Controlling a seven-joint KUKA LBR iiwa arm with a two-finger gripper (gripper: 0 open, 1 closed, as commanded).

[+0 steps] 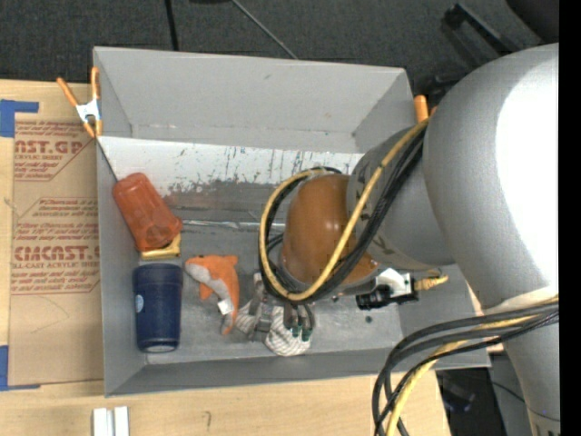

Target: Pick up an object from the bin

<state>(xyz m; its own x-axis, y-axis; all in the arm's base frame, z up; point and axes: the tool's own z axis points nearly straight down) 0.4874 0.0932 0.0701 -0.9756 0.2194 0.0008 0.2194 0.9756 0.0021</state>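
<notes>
My gripper [278, 319] is low over the bin's front middle, under the orange wrist cover. Directly beneath it lies a white woven, rope-like thing [287, 342] with dark green flecks, close to the front wall. Whether the gripper touches it I cannot tell. Just left of the gripper rests an orange and white soft toy [216, 278], its white part facing away from the gripper.
A translucent orange cup [145, 212] lies on its side at the left wall. A dark blue cup [158, 304] lies in the front left corner. The arm and its cables cover the bin's right half; the scratched floor at the back is bare.
</notes>
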